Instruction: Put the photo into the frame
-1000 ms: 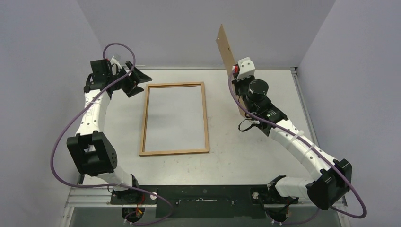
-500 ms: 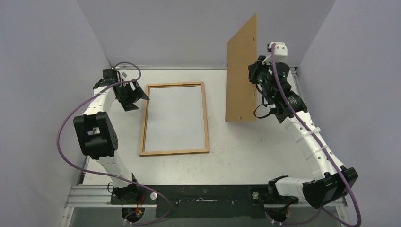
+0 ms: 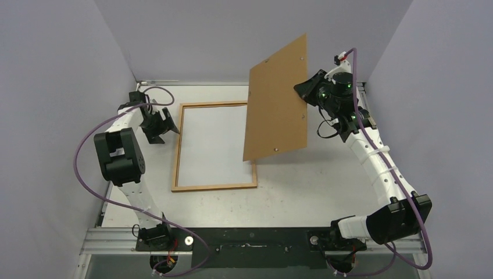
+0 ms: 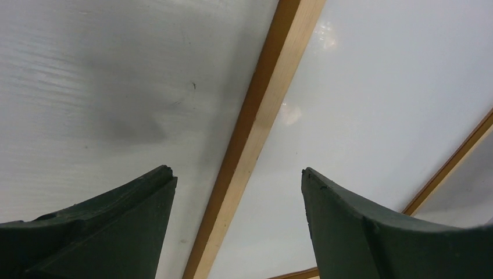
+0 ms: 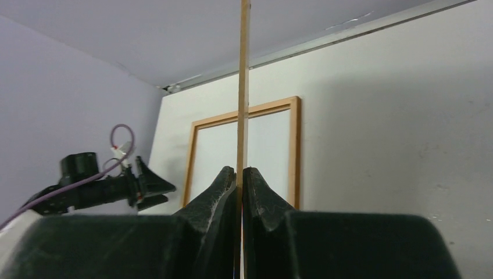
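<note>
On the table (image 3: 325, 192), a brown board (image 3: 276, 99) is held tilted in the air, clamped edgewise by the right claw (image 5: 239, 174). The frame (image 3: 215, 187) is laid flat, with the photo (image 3: 209, 145) white-side-up inside. The left claw (image 4: 236, 172) is spread wide, its 2 fingers straddling the frame's left rail.

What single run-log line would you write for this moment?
left hand: open, over frame left rail | right hand: shut on backing panel, held up tilted | frame: flat on table

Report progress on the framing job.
Done: a white sheet, apparently the photo face down, fills the frame. In hand: right tool holds the backing panel aloft above it; left tool hovers open over the left rail. Left: lowering the panel in.
</note>
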### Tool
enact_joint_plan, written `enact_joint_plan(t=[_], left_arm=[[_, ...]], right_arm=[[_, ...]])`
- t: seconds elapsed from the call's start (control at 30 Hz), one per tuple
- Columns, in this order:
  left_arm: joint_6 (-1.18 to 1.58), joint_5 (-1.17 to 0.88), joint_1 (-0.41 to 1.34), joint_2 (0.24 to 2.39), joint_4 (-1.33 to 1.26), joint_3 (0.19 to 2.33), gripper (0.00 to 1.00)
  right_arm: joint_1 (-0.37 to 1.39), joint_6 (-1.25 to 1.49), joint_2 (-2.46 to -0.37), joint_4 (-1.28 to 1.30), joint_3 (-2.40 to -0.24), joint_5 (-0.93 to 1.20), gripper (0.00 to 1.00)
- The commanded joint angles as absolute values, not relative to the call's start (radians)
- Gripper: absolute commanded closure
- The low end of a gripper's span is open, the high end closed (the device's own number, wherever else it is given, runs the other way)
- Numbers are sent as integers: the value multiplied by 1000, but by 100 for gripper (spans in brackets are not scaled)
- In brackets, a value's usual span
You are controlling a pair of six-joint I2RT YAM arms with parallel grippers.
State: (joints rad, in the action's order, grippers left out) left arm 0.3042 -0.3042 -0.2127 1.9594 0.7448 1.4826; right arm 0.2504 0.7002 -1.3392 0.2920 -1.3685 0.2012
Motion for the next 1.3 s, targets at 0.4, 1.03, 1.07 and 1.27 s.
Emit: enact_joint_plan(t=[0.4,1.03,1.07,1.27], left_arm=[[310,-574,-213,2068,602,1473,64],[375,-595,-57,2045,544,1410,82],[378,-597,-53,2045,542,1408,82],[381,-600,-52,2038,544,1406,81]], right_arm=[[257,956,-1363,-6,-1313,356,100],[286,1041,-1488,-184,-1139,462,100],[287,1047,-1492,-193,-1132,464,100],[306,1057,-1548,-250,-1109,489,100]])
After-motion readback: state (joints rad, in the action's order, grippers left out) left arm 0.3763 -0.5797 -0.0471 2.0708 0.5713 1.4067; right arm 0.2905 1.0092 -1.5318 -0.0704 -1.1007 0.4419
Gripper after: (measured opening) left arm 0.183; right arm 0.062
